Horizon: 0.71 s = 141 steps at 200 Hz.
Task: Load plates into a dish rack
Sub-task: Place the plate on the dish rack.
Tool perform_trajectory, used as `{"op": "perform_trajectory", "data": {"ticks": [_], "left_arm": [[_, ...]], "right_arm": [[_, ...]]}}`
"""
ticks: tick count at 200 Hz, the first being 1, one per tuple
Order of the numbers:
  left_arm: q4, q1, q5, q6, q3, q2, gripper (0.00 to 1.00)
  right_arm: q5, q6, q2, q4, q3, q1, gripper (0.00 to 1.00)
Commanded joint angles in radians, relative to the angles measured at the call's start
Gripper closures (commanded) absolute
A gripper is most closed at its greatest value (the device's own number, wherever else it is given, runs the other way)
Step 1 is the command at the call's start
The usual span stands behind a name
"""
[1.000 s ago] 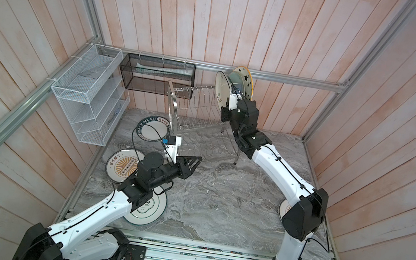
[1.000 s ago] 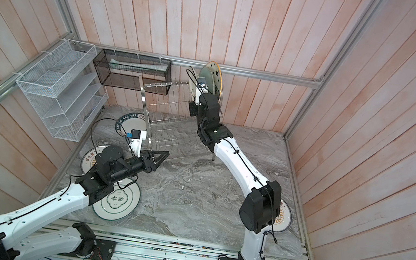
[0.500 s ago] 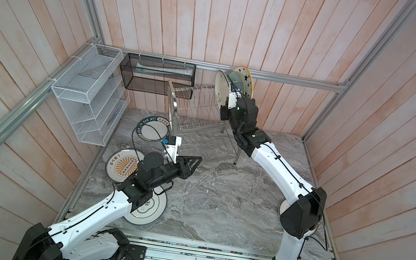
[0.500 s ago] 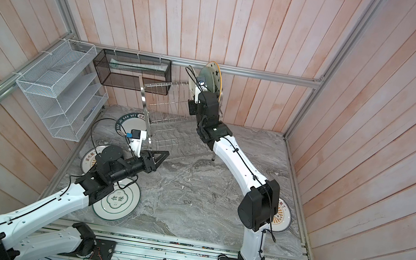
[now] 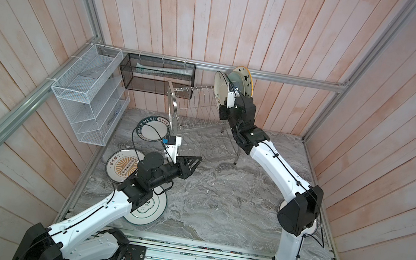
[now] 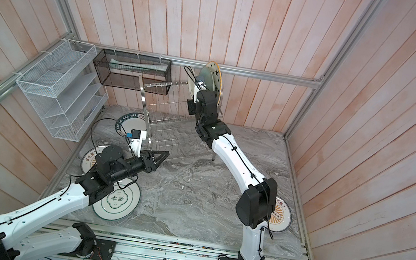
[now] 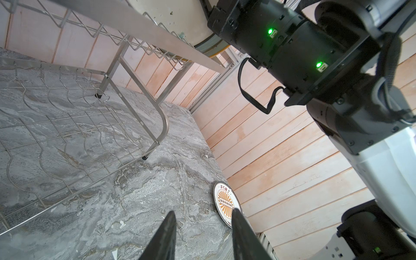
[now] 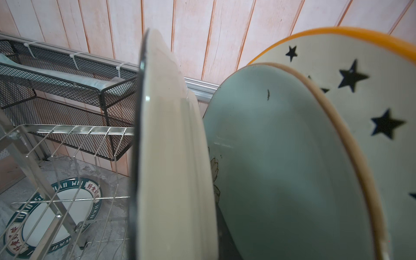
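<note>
The right gripper [image 5: 225, 97], jaws seemingly clamped on the rim of a cream plate [image 5: 219, 88], has nudged it slightly left along the dish rack [image 5: 191, 105], upper tier, at the marble table's [image 5: 218, 195] far edge. The plate stands upright beside a pale blue plate [image 8: 281, 168] and a star plate [image 8: 371, 101], nearly slotted, so release likely comes next. The left gripper [image 7: 203, 212] stays hovering nearer, jaws apart, empty. Other plates [image 5: 151, 128] lie flat.

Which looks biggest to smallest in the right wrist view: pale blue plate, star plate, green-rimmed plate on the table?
1. pale blue plate
2. star plate, partly hidden and cropped
3. green-rimmed plate, smallest-looking, but farthest from the camera, so true sizes stay unsure
</note>
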Motion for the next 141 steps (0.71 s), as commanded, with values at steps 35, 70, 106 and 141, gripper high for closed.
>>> {"op": "perform_trajectory", "data": {"ticks": [35,70,106,141], "left_arm": [[-0.005,-0.004,0.002,0.012,0.0,0.0,0.58],[-0.005,-0.004,0.002,0.011,-0.004,-0.002,0.58],[-0.009,-0.004,0.001,0.011,-0.005,-0.007,0.58],[-0.009,-0.004,-0.001,0.011,-0.007,-0.007,0.58]], "right_arm": [[0.024,0.016,-0.009,0.095,0.067,-0.001,1.0],[0.025,0.017,-0.01,0.093,0.064,-0.001,1.0],[0.024,0.018,-0.014,0.096,0.06,-0.001,0.95],[0.024,0.017,-0.016,0.098,0.061,-0.001,0.89]]}}
